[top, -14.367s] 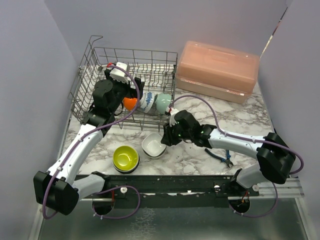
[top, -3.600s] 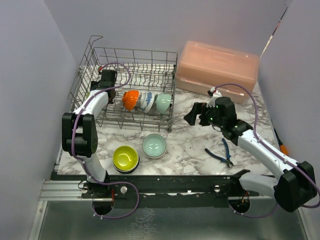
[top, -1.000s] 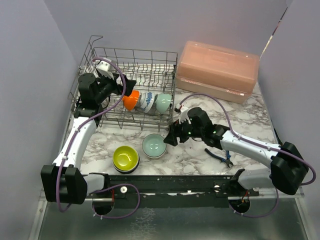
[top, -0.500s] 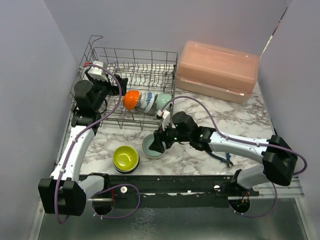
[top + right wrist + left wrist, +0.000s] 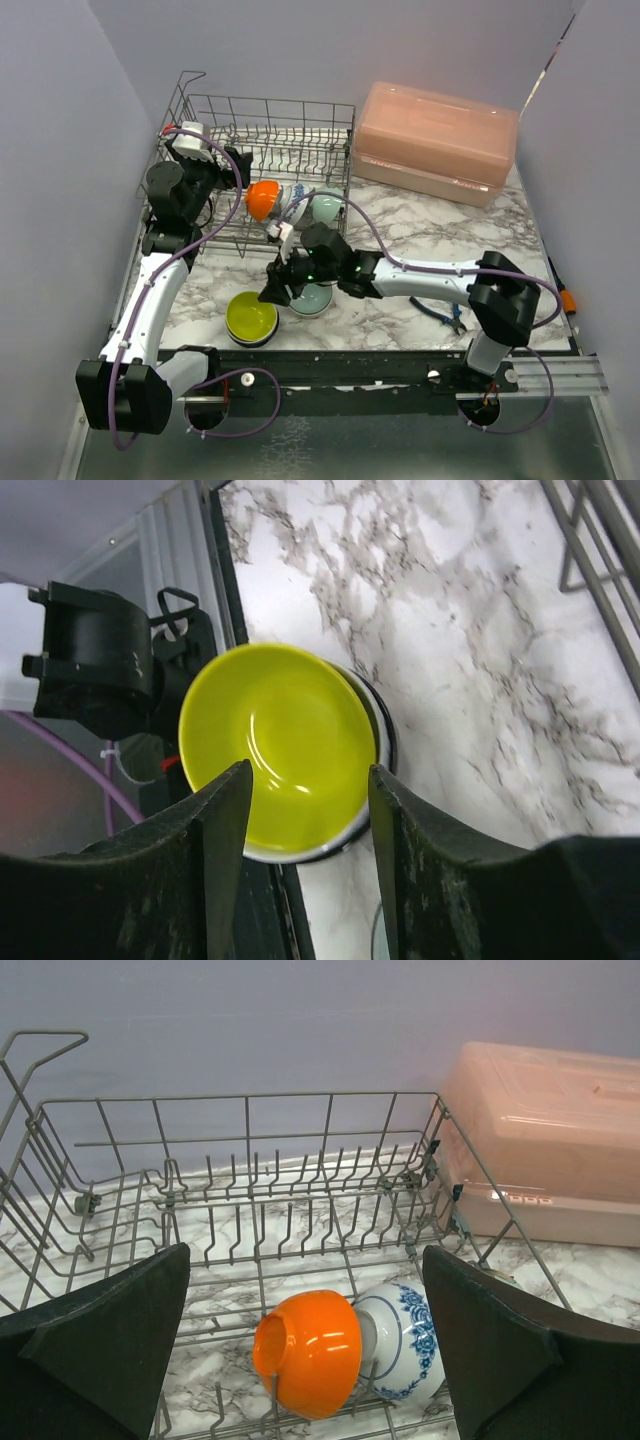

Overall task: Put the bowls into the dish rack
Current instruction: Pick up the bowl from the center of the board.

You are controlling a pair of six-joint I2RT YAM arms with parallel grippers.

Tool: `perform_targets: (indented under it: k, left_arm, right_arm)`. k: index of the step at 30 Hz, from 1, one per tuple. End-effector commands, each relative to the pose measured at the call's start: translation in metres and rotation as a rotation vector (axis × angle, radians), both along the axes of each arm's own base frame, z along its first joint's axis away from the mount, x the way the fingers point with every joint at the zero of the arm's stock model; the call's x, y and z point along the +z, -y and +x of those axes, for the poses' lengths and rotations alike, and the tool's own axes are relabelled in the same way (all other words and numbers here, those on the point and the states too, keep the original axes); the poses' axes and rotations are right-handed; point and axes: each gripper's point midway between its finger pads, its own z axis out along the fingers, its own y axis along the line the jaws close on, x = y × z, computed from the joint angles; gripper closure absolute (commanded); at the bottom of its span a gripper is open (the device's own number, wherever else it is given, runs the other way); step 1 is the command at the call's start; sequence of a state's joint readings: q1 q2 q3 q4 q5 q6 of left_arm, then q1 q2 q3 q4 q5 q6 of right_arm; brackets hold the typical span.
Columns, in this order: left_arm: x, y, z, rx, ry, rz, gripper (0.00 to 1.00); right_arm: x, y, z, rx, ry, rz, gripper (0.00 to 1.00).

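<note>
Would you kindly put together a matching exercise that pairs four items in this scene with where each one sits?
Things:
1. orange bowl
2. lime-yellow bowl
3. pink box
4. pliers

Places:
A. at the back of the table, right of the dish rack
B. lying on its side inside the dish rack
C. flat on the table, near the front, on the right
D. open side up, near the table's front, left of centre

Pairs: 1-B, 2-D, 3-A, 4-C

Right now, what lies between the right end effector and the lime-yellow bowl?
Nothing: in the right wrist view the right end effector faces the lime-yellow bowl unobstructed.
</note>
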State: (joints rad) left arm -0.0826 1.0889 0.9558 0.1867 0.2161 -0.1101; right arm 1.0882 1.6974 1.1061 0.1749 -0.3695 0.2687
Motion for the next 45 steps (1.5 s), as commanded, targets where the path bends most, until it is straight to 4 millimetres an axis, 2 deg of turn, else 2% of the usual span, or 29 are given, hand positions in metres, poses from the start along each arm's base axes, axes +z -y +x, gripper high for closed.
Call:
perform_targets:
  k: [1, 9, 14, 20, 27, 32, 41, 45]
  left_arm:
    - [0.002, -0.002, -0.001, 0.014, 0.020, 0.009, 0.01]
    - [0.002, -0.003, -0.001, 0.016, 0.022, 0.014, 0.01]
    - [0.004, -0.001, -0.002, 0.007, 0.026, 0.013, 0.01]
    - [0.002, -0.001, -0.001, 0.005, 0.022, 0.016, 0.01]
    - [0.002, -0.001, -0.001, 0.007, 0.021, 0.020, 0.01]
    - [0.002, -0.003, -0.001, 0.019, 0.020, 0.019, 0.01]
    - [0.001, -0.003, 0.000, 0.016, 0.015, 0.016, 0.01]
    - [-0.001, -0.004, 0.001, 0.028, 0.010, 0.014, 0.01]
  right_arm:
    - [0.007, -0.033, -0.009, 0.066, 0.033, 0.052, 0.47]
    - [-0.015, -0.057, -0.016, 0.102, 0.044, -0.003, 0.50]
    - [-0.038, -0.063, -0.012, 0.100, 0.046, -0.067, 0.50]
    - [-0.049, -0.066, -0.007, 0.086, 0.055, -0.104, 0.50]
    - [-0.038, -0.055, -0.006, 0.056, 0.105, -0.103, 0.38]
    - [-0.030, -0.044, -0.008, 0.050, 0.108, -0.116, 0.37]
    - [0.000, -0.028, -0.045, 0.145, 0.048, -0.028, 0.33]
    - [-0.002, -0.033, -0.064, 0.212, 0.043, -0.035, 0.33]
